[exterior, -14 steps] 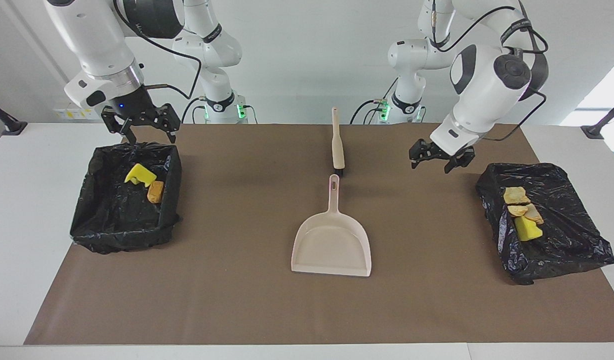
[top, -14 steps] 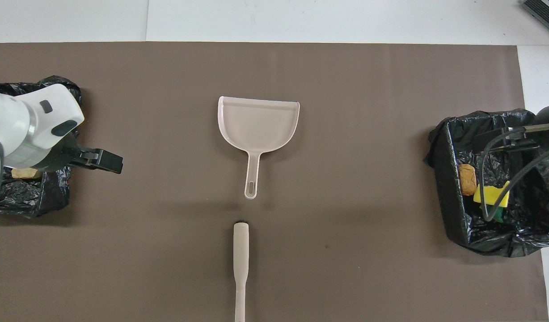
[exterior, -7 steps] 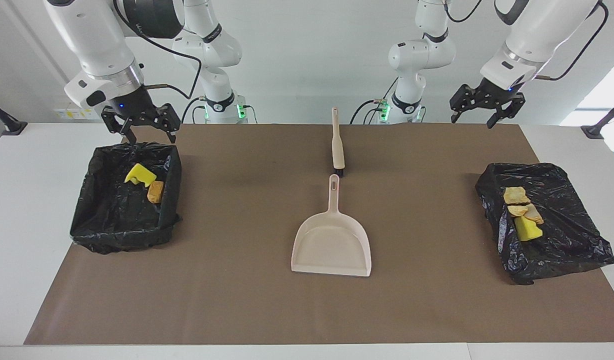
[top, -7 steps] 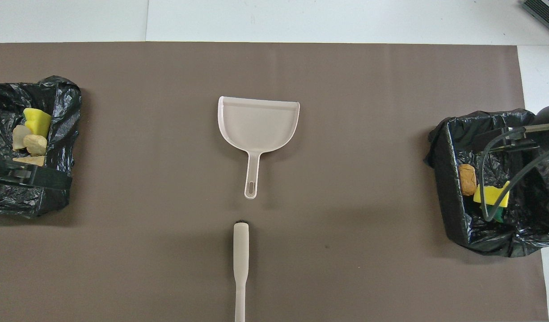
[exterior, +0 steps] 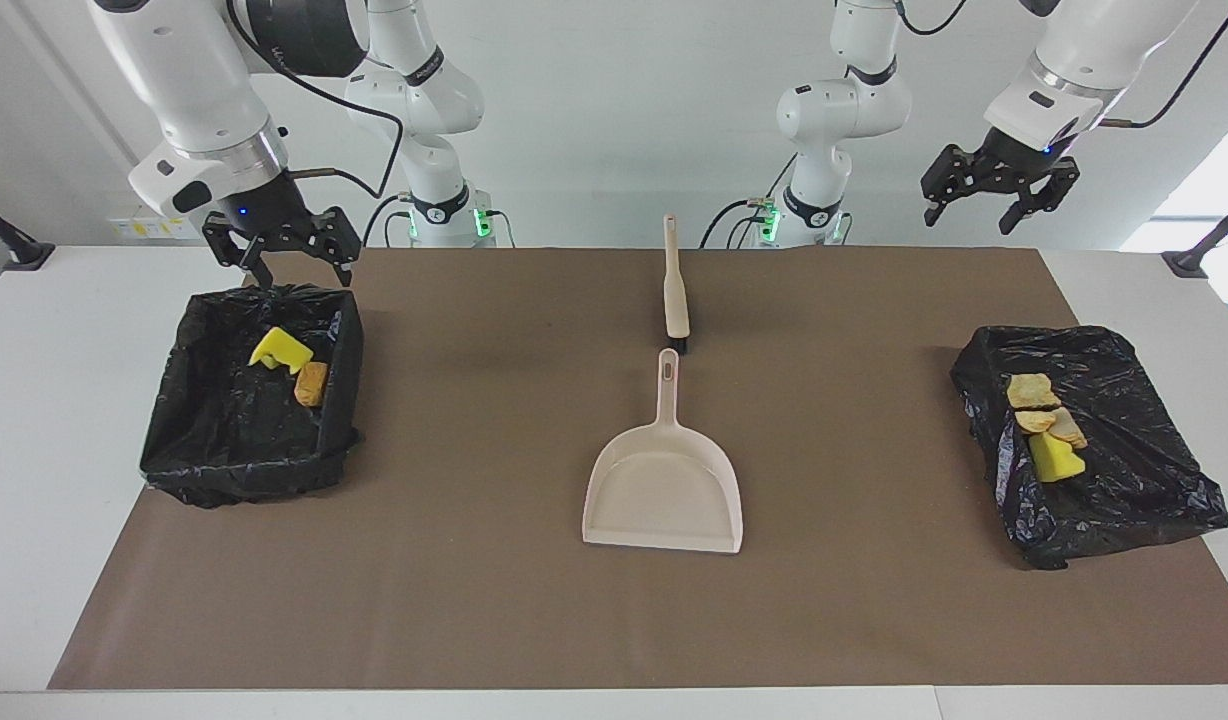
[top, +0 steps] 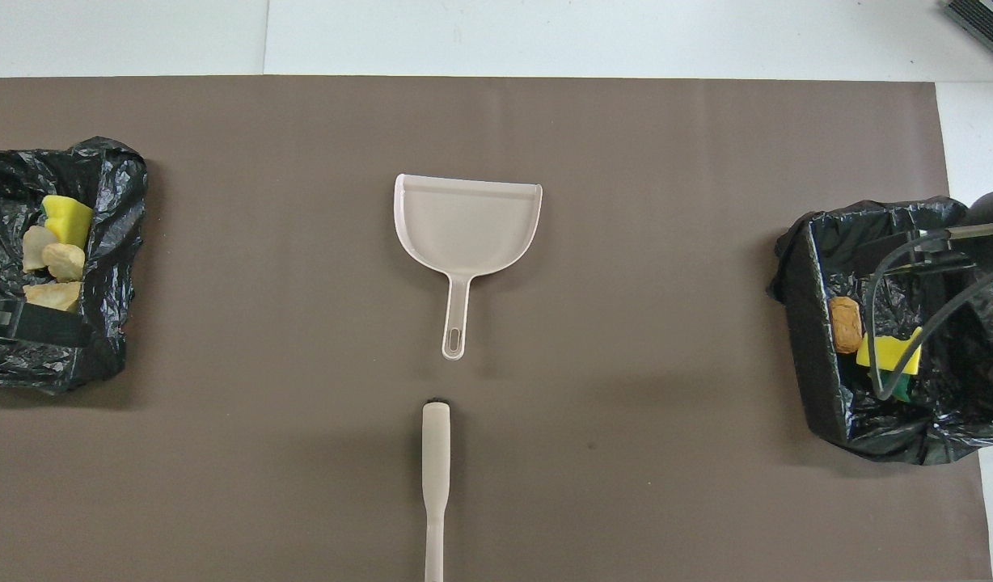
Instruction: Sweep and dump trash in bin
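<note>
the trash (exterior: 1046, 432) lies in two black-lined bins: four scraps in the bin (exterior: 1124, 480) at the left arm's end of the worktop (exterior: 574, 620), two (exterior: 292, 362) in the bin (exterior: 224, 440) at the right arm's end. dustpan (exterior: 664, 485) and brush (exterior: 675, 285) lie mid-worktop, brush nearer the robots. right gripper (exterior: 280, 258) hangs over its bin's rim, jaws spread, empty. left gripper (exterior: 1000, 190) is raised over its bin, jaws spread, empty.
</note>
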Robot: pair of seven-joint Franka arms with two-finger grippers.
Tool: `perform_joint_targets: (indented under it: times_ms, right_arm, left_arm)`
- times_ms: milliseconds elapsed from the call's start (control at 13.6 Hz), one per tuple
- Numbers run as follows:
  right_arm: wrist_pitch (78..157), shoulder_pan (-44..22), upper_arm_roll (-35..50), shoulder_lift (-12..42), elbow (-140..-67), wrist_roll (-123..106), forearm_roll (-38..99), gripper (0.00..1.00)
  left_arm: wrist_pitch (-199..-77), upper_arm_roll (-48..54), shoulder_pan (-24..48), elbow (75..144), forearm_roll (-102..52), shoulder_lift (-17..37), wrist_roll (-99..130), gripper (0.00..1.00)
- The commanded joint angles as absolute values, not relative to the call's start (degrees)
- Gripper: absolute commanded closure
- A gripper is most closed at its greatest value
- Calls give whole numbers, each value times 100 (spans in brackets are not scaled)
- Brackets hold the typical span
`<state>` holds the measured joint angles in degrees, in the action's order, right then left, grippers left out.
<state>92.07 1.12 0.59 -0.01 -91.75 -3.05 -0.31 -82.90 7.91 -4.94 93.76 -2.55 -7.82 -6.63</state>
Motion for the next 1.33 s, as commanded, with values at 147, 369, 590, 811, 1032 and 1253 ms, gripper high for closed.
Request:
perform_joint_targets:
  times_ms: [147, 369, 590, 811, 1032, 1253]
  right_arm:
    - [9220, 167, 88, -114, -9299, -211, 132, 0]
    - [9220, 176, 79, -114, -9299, -211, 132, 0]
    - [9229, 167, 88, -114, -9299, -211, 132, 0]
    - [9229, 167, 88, -114, -9299, -211, 141, 0]
    - [9237, 167, 88, -114, -9308, -220, 141, 0]
    - [9228, 167, 79, -114, -9308, -211, 141, 0]
  left_arm:
    - [-8200, 721, -536, 9229, -176, -738, -756, 0]
    - [-8235, 729, -510, 9211, -193, -721, -747, 0]
    - [-8174, 599, -449, 9167, -202, -764, -738, 0]
    - [-8296, 159, 0, 9149, -229, -791, -694, 0]
    - [-8297, 176, -26, 9176, -229, -835, -695, 0]
    - [-8323, 185, -44, 9184, -220, -853, -686, 0]
